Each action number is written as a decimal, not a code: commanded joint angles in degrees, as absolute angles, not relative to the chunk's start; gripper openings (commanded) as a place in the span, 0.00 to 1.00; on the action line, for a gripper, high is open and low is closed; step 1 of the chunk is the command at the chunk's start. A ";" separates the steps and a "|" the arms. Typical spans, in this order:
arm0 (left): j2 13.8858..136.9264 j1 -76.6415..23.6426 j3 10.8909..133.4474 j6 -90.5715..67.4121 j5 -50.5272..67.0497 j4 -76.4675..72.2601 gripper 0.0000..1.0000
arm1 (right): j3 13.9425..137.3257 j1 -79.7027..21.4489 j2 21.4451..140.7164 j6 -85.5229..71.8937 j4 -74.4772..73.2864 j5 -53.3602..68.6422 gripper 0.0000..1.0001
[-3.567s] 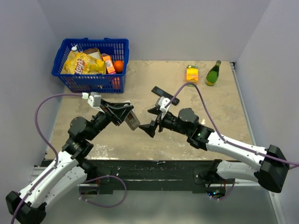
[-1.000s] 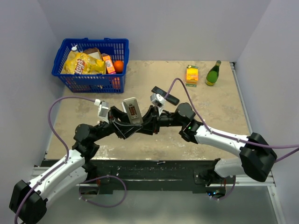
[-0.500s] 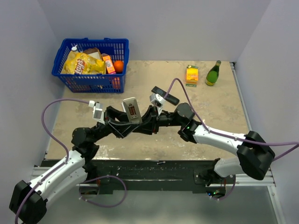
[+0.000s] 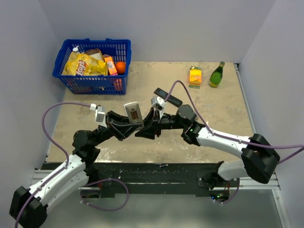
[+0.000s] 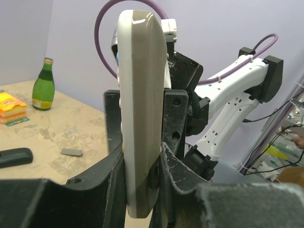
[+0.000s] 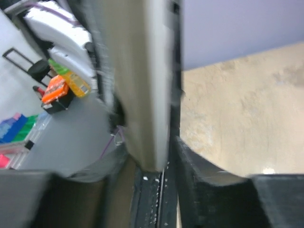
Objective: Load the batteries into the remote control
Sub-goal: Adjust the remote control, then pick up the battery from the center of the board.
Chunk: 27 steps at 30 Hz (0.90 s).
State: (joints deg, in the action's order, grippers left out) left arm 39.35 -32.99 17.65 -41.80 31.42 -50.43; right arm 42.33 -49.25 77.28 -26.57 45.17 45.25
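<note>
Remote control stands on end at the centre of the left wrist view, pinched front to back by the left claw, which is clamped tight on it. Seen from above, the right claw noses up against the same remote, just below the middle of the frame. In its own blurred view the casing sits between its 2 fingers, but whether they squeeze it I cannot tell. Batteries show in the remote's open compartment from above.

My worry is 2 arms on 1 slim casing. If the right one pushes or twists off-line, the remote could pivot in the left grip or slip out. A black remote and a small grey piece lie on the table behind.
</note>
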 commanded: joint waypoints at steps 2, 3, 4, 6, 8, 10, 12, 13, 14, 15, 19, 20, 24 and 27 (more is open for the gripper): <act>32.45 -33.05 21.17 -27.79 24.64 -37.74 0.00 | 43.77 -48.26 73.31 -20.22 30.96 34.82 0.53; 31.65 -33.05 22.83 -25.95 22.43 -30.57 0.00 | 43.94 -48.08 72.60 -19.69 26.59 32.89 0.53; 30.86 -33.05 23.46 -22.97 20.06 -27.37 0.00 | 44.03 -47.38 70.86 -18.47 24.28 30.87 0.54; 29.01 -33.05 24.52 -20.58 15.05 -20.70 0.00 | 43.25 -46.41 68.83 -17.58 18.67 23.32 0.66; 27.08 -33.05 24.61 -19.43 10.75 -17.68 0.00 | 42.54 -44.04 66.10 -17.23 13.57 16.14 0.80; 25.24 -33.05 24.52 -18.55 9.32 -14.42 0.00 | 43.76 -42.02 65.48 -16.96 8.12 10.49 0.89; 24.26 -33.05 24.69 -17.93 8.88 -11.88 0.00 | 46.48 -41.05 66.70 -16.96 0.73 3.56 0.96; 23.65 -33.05 24.87 -17.15 8.96 -11.00 0.00 | 47.28 -40.70 67.32 -15.74 -1.38 1.86 0.98; 23.47 -33.05 25.13 -16.62 9.31 -10.20 0.00 | 48.59 -40.69 68.63 -15.12 -4.02 0.45 0.98; 23.38 -33.05 25.92 -16.18 9.58 -8.28 0.00 | 49.21 -40.69 69.34 -14.51 -5.26 -2.61 0.98; 22.59 -33.05 27.68 -12.84 12.65 -5.63 0.00 | 52.82 -39.64 74.34 -11.61 -10.98 -9.57 0.89; 22.24 -33.05 27.60 -12.31 13.96 -5.45 0.00 | 54.13 -39.29 75.49 -11.08 -12.81 -9.93 0.87; 20.74 -33.05 25.76 -11.51 15.03 -7.02 0.00 | 55.90 -37.71 81.90 -10.46 -14.24 -8.80 0.74; 20.57 -32.61 25.66 -11.95 16.25 -7.91 0.00 | 56.86 -37.01 84.63 -10.11 -14.24 -7.12 0.67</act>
State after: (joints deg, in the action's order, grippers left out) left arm 21.23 -33.01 24.40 -13.80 13.78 -5.34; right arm 53.69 -38.13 82.24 -11.97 -11.33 -6.22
